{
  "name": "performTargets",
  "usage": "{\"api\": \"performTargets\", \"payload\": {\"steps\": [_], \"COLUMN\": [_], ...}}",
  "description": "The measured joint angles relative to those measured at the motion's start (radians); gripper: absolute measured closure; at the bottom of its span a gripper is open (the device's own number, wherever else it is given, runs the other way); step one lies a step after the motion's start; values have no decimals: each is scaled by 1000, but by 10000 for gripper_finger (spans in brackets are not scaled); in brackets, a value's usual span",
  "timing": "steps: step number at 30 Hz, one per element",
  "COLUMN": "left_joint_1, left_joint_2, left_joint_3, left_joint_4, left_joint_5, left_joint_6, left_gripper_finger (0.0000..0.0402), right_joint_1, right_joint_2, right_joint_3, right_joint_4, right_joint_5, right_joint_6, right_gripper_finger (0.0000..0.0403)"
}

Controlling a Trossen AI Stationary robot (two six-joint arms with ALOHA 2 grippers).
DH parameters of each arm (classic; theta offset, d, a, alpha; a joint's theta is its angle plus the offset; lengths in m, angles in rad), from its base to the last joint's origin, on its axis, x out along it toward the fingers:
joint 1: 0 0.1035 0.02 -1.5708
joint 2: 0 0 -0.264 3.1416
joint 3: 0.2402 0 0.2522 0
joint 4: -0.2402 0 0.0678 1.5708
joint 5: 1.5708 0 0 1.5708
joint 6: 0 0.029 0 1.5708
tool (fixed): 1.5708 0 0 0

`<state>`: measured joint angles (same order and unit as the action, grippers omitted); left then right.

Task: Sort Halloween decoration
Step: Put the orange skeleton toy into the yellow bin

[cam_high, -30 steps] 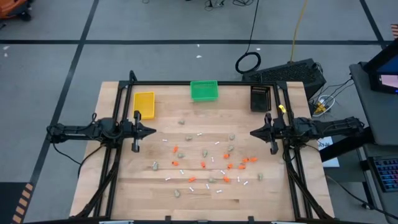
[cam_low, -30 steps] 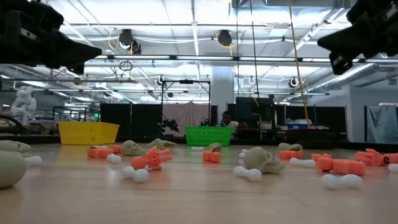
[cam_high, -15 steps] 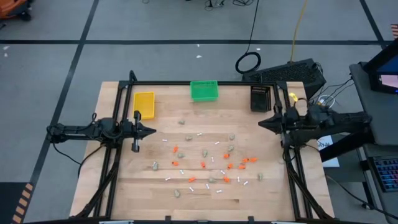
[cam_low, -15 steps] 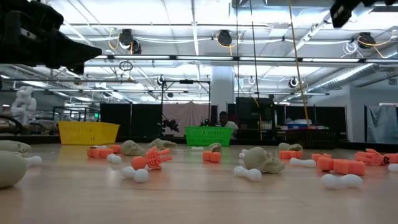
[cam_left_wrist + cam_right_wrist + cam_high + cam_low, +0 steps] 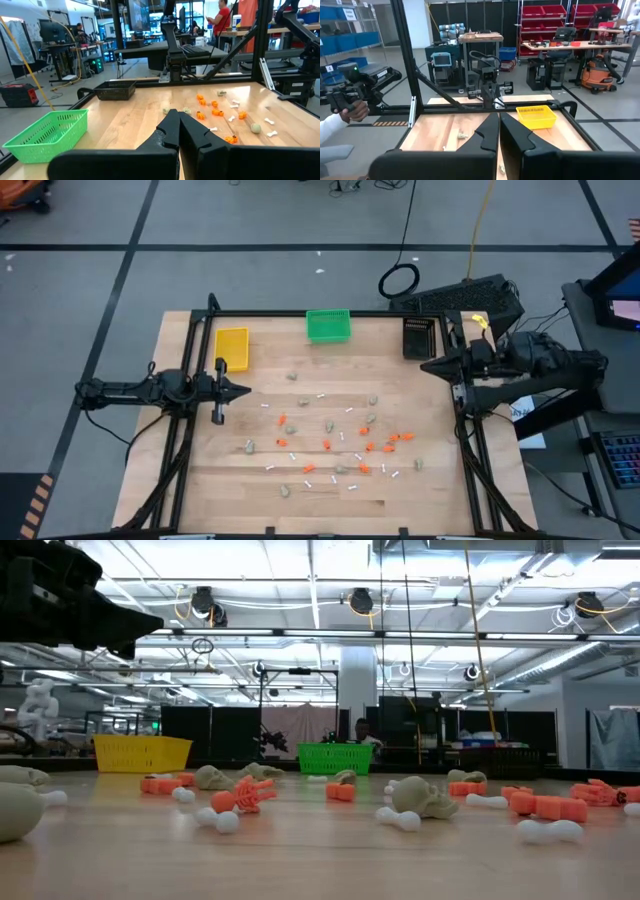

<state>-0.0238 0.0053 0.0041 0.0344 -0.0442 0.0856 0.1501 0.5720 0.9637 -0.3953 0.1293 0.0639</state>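
Observation:
The Halloween decoration lies scattered over the wooden table's [image 5: 200, 470] middle and near right: orange bits [image 5: 368, 446], beige-grey lumps [image 5: 328, 426] and thin white sticks [image 5: 308, 469], all resting loose on the wood. In the low view they show as orange bits [image 5: 246, 796], lumps [image 5: 420, 797] and sticks [image 5: 548, 831]. My left gripper [image 5: 245, 391] hovers level at the table's left side, shut and empty [image 5: 178, 125]. My right gripper [image 5: 425, 365] is raised high at the right side, level, shut and empty [image 5: 498, 126]; it is out of the low view.
Along the far edge stand a yellow bin [image 5: 232, 347], a green bin [image 5: 328, 326] and a black bin [image 5: 418, 337]. A black metal frame [image 5: 300, 314] runs round the table. Beyond the near side a person's hand [image 5: 351, 109] holds a dark device.
My right gripper has risen, leaving the low view at its top, and in the high view its tip has drawn back toward the table's right edge. It has stayed shut. The pieces have not moved.

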Motion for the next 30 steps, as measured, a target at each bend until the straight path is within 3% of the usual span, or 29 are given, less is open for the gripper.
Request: {"api": "performTargets", "payload": {"steps": [12,17,23,30], "left_joint_1": [0,0,0,-1], "left_joint_2": [1,2,39,202], "left_joint_3": [0,27,210,513], "left_joint_4": [-6,-25,-179,-340], "left_joint_5": [-11,-84,-112,-89], "left_joint_6": [-107,-157,-151,-70], "left_gripper_finger": [402,402,402,402], "right_joint_1": [0,0,0,0], "right_joint_2": [130,165,195,234], "right_joint_3": [6,6,6,6], "right_joint_4": [0,1,-22,-45], "right_joint_5": [5,5,5,4], "right_joint_6": [-134,-136,-129,-83], "right_gripper_finger": [403,403,403,403]}}
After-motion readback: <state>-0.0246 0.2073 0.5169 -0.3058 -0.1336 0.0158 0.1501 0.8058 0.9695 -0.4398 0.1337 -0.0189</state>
